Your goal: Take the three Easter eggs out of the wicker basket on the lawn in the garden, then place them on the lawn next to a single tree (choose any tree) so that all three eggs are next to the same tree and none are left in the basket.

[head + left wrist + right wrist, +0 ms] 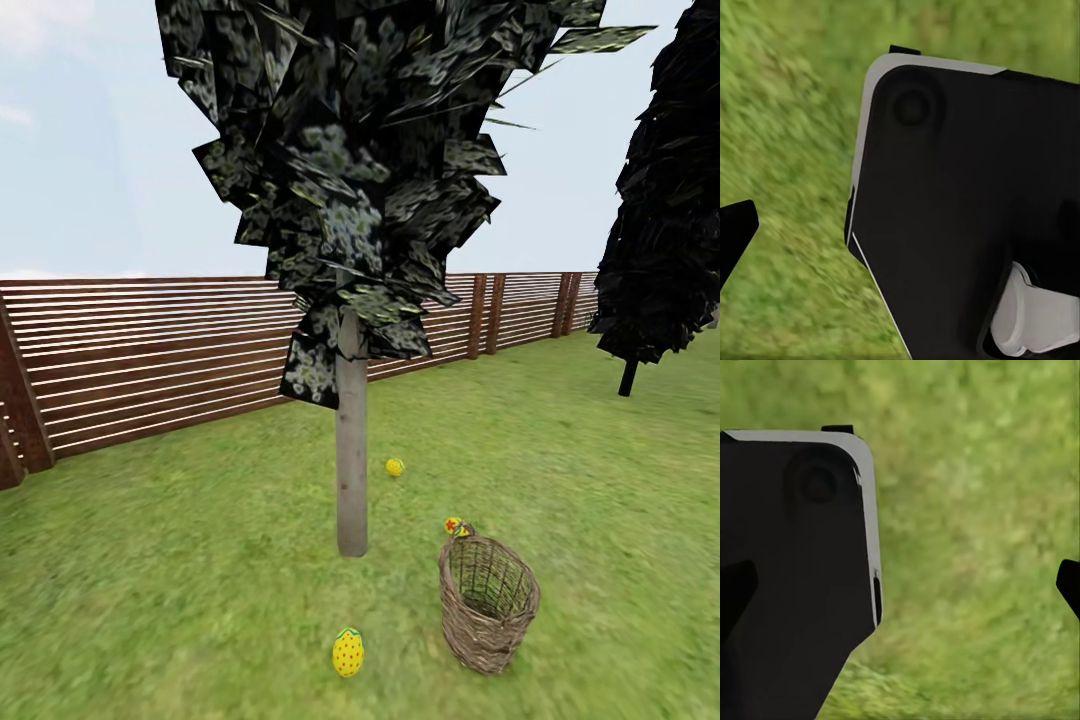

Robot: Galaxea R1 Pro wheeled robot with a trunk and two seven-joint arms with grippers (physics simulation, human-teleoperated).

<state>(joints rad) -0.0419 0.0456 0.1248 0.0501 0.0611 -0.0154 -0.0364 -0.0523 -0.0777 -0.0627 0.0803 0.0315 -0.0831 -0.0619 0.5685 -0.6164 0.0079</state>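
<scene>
Spanning the whole head view, the lawn (600, 480) lay flat and green, edged by a brown slat fence (150, 350). The tree (351, 450) showed a pale straight trunk; its mottled crown was cut off at the top. The wicker basket (488, 602), open-weave, stood near the trunk, interior hard to read. 3 Easter eggs (348, 652) lay on grass: 1 in front, 1 (395, 467) behind the trunk, 1 (455, 525) half hidden by the basket rim. Wrist views gave blurred grass, black robot housing (967, 210) and dark fingertips (735, 232); finger spread could not be told.
</scene>
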